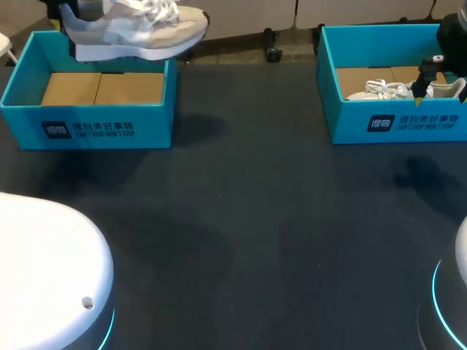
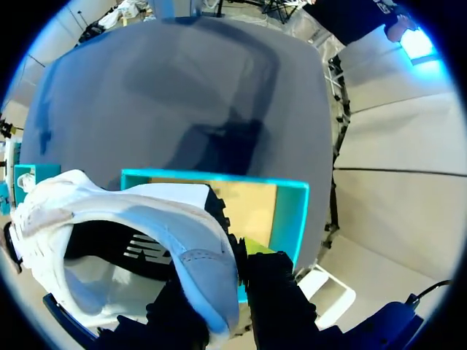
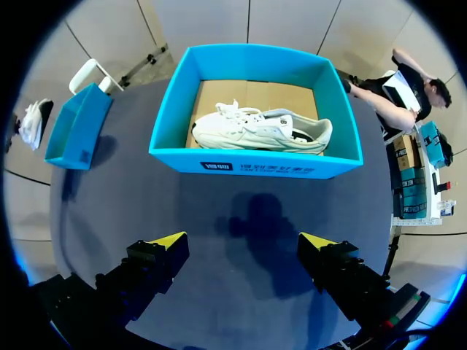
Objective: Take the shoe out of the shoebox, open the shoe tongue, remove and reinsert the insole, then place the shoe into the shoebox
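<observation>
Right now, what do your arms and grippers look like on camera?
Right gripper: two black blocky fingers with bright yellow wedge tips. Left gripper: black fingers too, one yellow tip just showing. Left arm base and right arm base: rounded, with cyan light rings.

My head camera sits above and behind, looking down across the dark surface (image 1: pixel 255 240) to both teal boxes at its far edge — left box (image 1: pixel 95 130), right box (image 1: pixel 408 125). The left wrist camera is jammed close against the lifted shoe (image 2: pixel 168 233), facing down onto the left box. The right wrist camera hangs lower, facing the right box, left box off beside — both shared with the head view
</observation>
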Tool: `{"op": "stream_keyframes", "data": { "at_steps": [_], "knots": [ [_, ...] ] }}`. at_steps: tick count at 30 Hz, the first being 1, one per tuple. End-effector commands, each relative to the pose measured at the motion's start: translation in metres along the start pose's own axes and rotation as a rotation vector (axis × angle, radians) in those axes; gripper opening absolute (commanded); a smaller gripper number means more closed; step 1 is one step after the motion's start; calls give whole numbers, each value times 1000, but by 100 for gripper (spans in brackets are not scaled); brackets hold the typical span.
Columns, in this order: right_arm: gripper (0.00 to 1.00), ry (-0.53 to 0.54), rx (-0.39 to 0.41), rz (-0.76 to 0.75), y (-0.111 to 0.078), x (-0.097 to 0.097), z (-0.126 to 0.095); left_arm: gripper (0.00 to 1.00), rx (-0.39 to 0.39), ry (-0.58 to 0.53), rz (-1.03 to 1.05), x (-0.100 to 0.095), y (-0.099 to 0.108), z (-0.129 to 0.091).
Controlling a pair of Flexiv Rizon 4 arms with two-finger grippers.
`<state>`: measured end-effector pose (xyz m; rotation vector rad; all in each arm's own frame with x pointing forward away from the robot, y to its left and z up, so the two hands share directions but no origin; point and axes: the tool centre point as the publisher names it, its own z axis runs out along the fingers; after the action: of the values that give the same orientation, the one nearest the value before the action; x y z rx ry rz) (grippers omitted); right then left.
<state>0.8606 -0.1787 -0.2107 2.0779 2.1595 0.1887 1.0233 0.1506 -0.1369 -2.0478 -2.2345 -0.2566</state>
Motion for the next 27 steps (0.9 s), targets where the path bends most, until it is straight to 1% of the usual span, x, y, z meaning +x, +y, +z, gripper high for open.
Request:
{"op": "stream_keyframes", "data": {
  "at_steps": [1, 6, 13, 18, 19, 27],
  "knots": [
    [100, 1, -2, 0, -1, 0, 0, 0, -69, 20, 11, -14, -32, -2],
    [100, 1, -2, 0, -1, 0, 0, 0, -74, 26, 15, -34, -62, 0],
    [100, 1, -2, 0, -1, 0, 0, 0, -86, 39, -1, -68, -112, 4],
    [100, 1, -2, 0, -1, 0, 0, 0, -68, 28, 5, -89, -139, 5],
    [100, 1, -2, 0, -1, 0, 0, 0, -67, 29, 10, -97, -147, 5],
    [100, 1, -2, 0, -1, 0, 0, 0, -83, 36, 61, -138, -189, 5]
  ]
}}
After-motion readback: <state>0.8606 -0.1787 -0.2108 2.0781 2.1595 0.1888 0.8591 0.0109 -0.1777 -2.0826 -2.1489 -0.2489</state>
